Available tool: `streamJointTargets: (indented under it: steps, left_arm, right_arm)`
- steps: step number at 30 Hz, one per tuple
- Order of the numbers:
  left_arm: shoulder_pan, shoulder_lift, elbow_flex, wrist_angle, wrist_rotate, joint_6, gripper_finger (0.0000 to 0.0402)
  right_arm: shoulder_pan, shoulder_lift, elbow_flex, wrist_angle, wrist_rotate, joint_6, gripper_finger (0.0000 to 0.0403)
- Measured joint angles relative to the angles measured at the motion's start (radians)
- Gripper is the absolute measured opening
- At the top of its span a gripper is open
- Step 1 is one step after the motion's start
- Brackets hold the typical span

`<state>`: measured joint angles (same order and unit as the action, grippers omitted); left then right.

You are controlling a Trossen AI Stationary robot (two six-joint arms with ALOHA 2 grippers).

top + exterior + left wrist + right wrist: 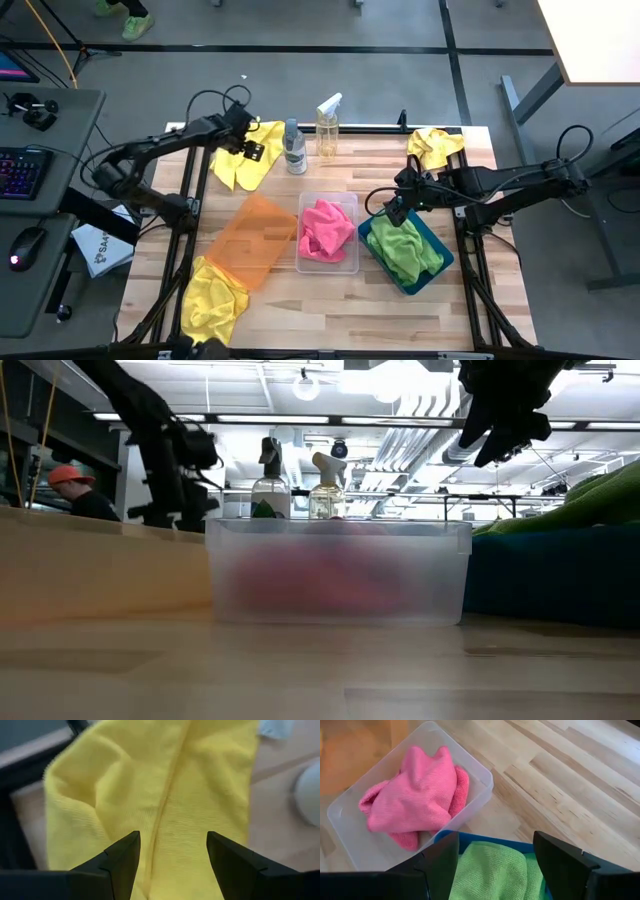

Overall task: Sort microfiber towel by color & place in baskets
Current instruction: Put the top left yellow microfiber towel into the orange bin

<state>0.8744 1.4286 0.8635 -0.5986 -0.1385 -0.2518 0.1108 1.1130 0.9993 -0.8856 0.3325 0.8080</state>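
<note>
A yellow towel [238, 165] [150, 780] lies flat at the table's far left, and my left gripper [250, 150] [172, 837] is open over it, its fingers astride a raised fold. My right gripper [393, 212] [495, 840] [500, 435] is open and hangs just over the teal basket [440, 255] [485, 840], which holds green towels [405, 250] [490, 870]. Pink towels [327, 230] [415, 795] fill the clear basket [303, 265] [340, 575]. The orange basket [255, 240] sits left of it. Two more yellow towels lie loose, one at the near left [215, 300] and one at the far right [435, 145]. My left gripper comes down on the yellow towel with one finger [120, 855] on each side of the fold ridge [167, 795] that runs along its middle. Whether the fingertips touch the cloth I cannot tell.
Two clear spray bottles [295, 148] [328, 128] stand at the far edge, just right of the left gripper. A side table with a keyboard [20, 170] and a mouse stands left of the table. A person in an orange cap [72, 485] is in the room behind.
</note>
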Motion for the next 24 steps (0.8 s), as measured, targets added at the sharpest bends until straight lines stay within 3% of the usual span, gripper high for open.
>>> streamJointTargets:
  steps: [11,15,19,22,24]
  left_arm:
    - [0.037,0.219,0.002,0.084,-0.02,0.019,0.0215]
    - [0.015,0.249,0.01,0.095,-0.021,0.044,0.0196]
    - [0.007,0.267,0.014,0.073,0.001,0.047,0.0137]
    - [0.007,0.272,0.011,0.044,0.038,0.073,0.005]
    - [0.003,0.27,0.006,0.025,0.055,0.079,0.0014]
  right_arm:
    - [0.0,0.0,0.0,0.0,0.0,0.034,0.0252]
    - [0.0,0.0,0.0,0.002,0.0,0.048,0.0252]
    - [0.0,0.0,0.0,0.014,0.0,0.047,0.0252]
    - [0.0,0.0,0.0,0.018,0.0,0.047,0.0252]
    - [0.0,0.0,0.0,0.018,0.0,0.046,0.0252]
